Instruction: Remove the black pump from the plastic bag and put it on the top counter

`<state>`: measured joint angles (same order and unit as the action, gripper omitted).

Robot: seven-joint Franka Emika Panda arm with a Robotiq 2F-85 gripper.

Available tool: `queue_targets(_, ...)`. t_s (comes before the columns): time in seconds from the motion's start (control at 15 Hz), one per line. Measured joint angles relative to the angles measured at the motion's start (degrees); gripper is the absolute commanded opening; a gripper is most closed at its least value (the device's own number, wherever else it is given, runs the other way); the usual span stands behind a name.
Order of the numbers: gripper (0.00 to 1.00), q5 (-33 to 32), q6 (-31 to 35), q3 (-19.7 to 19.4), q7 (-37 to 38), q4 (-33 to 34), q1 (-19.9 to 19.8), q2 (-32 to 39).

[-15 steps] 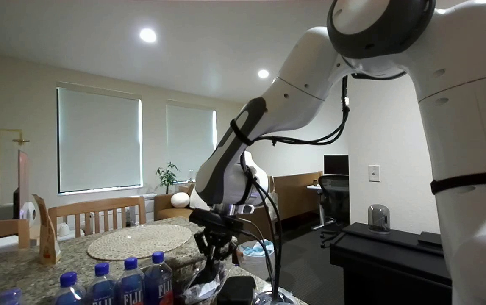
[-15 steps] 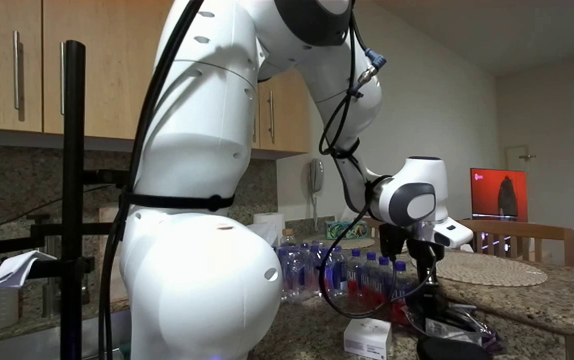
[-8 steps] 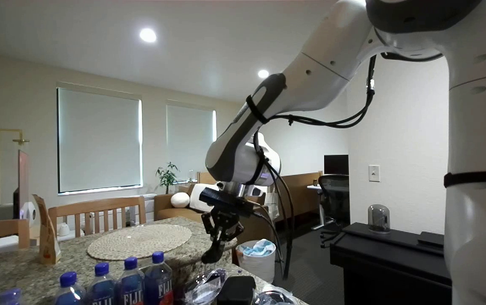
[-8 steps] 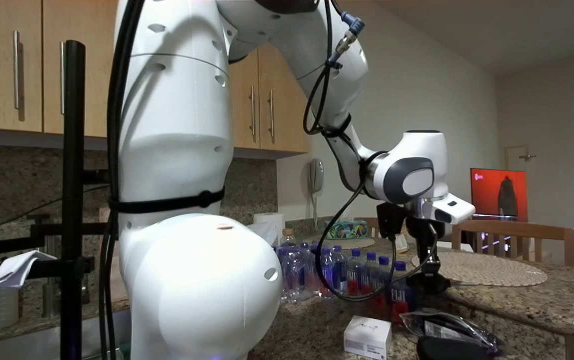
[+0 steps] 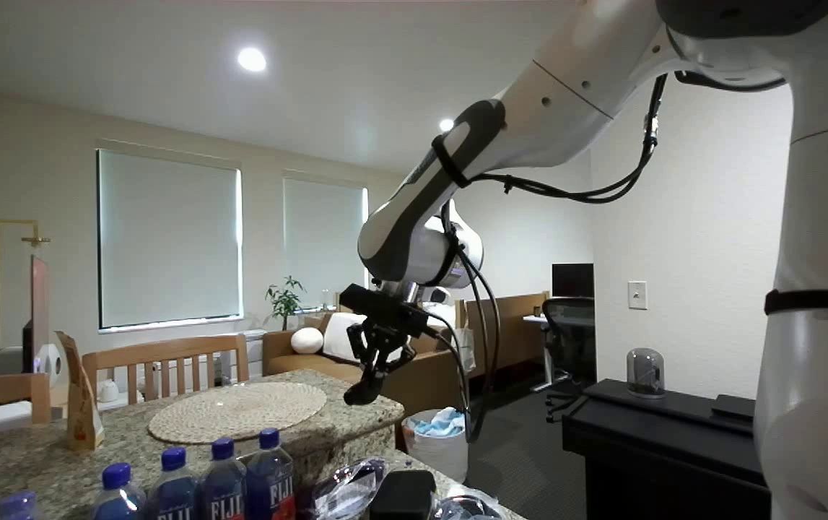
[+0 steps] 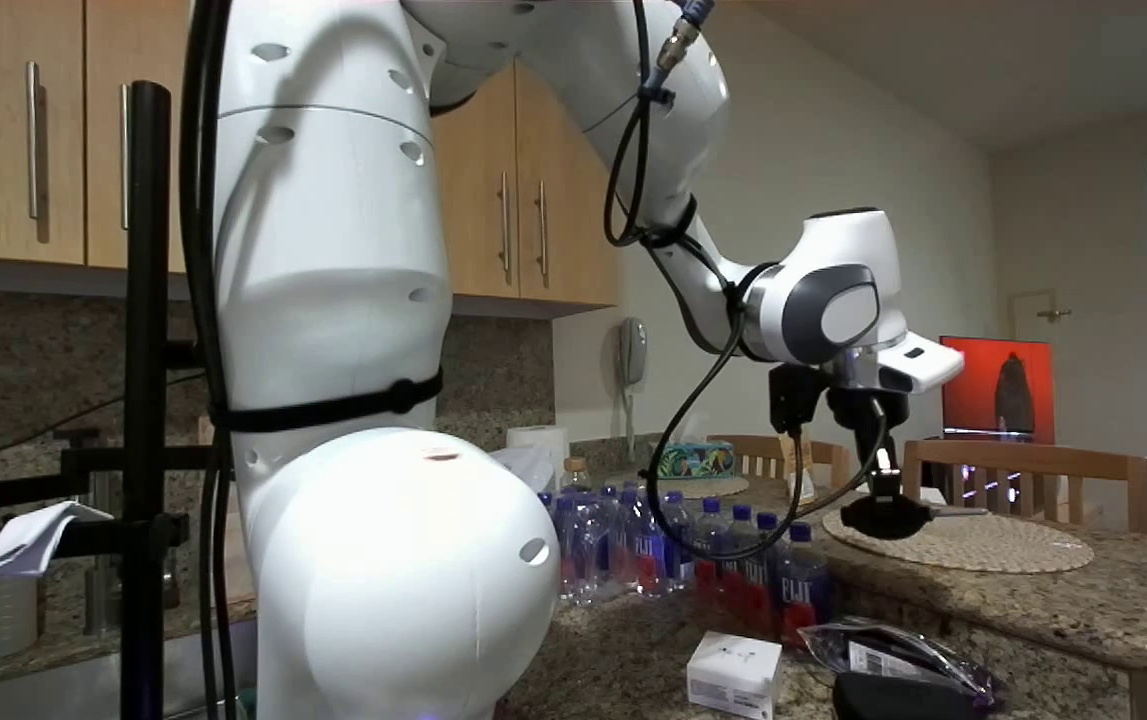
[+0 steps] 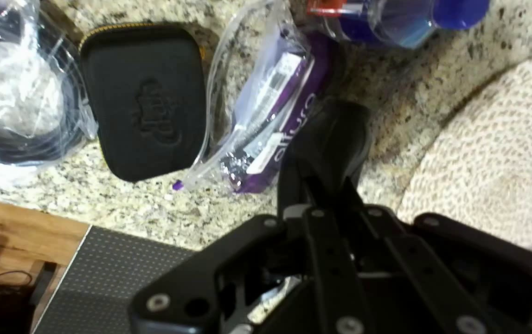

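My gripper is shut on the black pump and holds it in the air. The gripper shows in the wrist view and in both exterior views. The black pump points away from the fingers; it also shows in the exterior views, with a thin spout to the side. The clear plastic bag, with a purple lettered pack inside, lies below on the lower counter, apart from the pump; it also shows in an exterior view. The granite top counter stands beside it, higher.
A woven placemat covers part of the top counter. Several blue-capped bottles stand along its foot. A black case, a bagged black coil and a white box lie on the lower counter.
My gripper has risen from the bag with the pump in it, out of the bag and up past the top counter's edge. The bag stays behind on the lower counter.
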<state>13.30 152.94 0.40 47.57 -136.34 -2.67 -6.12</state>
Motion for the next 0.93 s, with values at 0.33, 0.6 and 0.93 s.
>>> queue_targets(0.33,0.10,-7.7,-2.8,0.0,9.9,5.8,-1.2,0.3)
queue_targets(0.6,0.10,-7.8,-5.9,0.3,10.2,6.9,-0.8,-0.2)
queue_targets(0.93,0.10,-7.8,-5.9,0.3,10.2,6.9,-0.8,-0.2)
